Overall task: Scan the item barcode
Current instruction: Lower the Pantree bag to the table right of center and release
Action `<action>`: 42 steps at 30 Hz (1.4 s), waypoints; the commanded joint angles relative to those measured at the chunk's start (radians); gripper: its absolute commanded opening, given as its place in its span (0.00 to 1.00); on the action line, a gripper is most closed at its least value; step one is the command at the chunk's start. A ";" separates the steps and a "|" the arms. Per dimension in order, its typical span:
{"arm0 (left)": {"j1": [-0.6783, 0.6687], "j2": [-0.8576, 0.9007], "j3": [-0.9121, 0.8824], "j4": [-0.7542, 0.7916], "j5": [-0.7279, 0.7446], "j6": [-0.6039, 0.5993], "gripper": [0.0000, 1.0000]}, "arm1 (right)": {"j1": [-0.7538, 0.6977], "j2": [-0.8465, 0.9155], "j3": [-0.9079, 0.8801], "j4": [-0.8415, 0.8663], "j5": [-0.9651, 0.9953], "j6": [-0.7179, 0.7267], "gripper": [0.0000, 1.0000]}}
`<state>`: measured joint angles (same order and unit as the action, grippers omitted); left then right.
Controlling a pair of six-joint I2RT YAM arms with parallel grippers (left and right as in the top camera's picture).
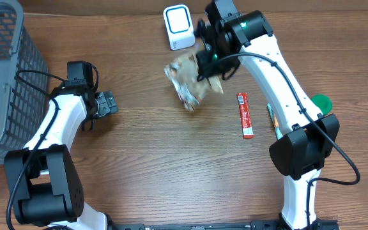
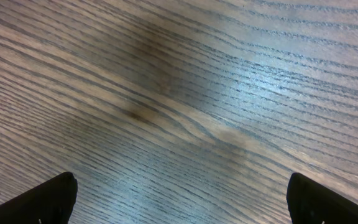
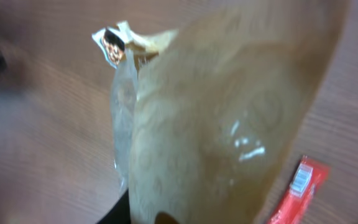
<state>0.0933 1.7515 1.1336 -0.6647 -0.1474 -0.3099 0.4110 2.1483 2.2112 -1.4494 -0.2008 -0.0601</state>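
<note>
My right arm reaches up from its base at the near right edge of the bench (image 1: 139, 172), the white link slanting away and leftward, with the wrist bent over toward the far middle. My right pincer (image 1: 206, 68) is pressed onto a crinkled beige and clear snack bag (image 1: 188, 80), pinching it at its right end. The bag hangs out to the left of the wrist. It sits just in front of the white scanner (image 1: 179, 27), close to it but apart from it. From my right wrist the bag fills about half the view, tilted and blurred, and I cannot make out a barcode on it. A red bar (image 1: 245, 115) lies flat on the bench, near the bag's right side and beside my right forearm.

My left arm folds up from the near left corner, elbow out, forearm pointing right. My left pincer (image 1: 109, 103) is spread wide and grips nothing. Only its two dark fingertips (image 2: 51, 200) show at the bottom corners of my wrist view, with bare wood grain between them. A grey mesh basket (image 1: 5, 76) stands at the far left, just behind that arm.
</note>
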 commanded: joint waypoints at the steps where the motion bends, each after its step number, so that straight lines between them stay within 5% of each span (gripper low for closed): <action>1: -0.004 -0.007 0.014 0.000 -0.010 0.019 1.00 | -0.006 0.003 -0.040 -0.073 -0.024 -0.128 0.07; 6: -0.004 -0.007 0.014 0.000 -0.010 0.019 1.00 | -0.006 0.004 -0.157 -0.149 0.057 -0.180 0.04; 20: -0.004 -0.007 0.014 0.000 -0.009 0.019 1.00 | -0.007 0.004 -0.521 0.129 0.370 -0.176 0.10; 22: -0.004 -0.007 0.014 0.000 -0.010 0.019 1.00 | -0.007 0.003 -0.521 0.140 0.417 -0.176 0.21; 26: -0.004 -0.007 0.014 0.000 -0.010 0.019 0.99 | -0.007 0.003 -0.518 0.164 0.520 -0.172 0.75; 27: -0.004 -0.007 0.015 0.000 -0.010 0.019 0.99 | -0.007 0.003 -0.516 0.171 0.528 -0.172 0.78; 37: -0.004 -0.007 0.015 0.000 -0.010 0.019 1.00 | -0.006 0.002 -0.514 0.333 0.474 0.134 0.77; 42: -0.004 -0.007 0.014 0.000 -0.010 0.019 1.00 | -0.006 0.002 -0.514 0.389 0.293 0.280 0.71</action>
<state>0.0933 1.7515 1.1336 -0.6647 -0.1471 -0.3099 0.4065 2.1521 1.6932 -1.0748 0.2260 0.0750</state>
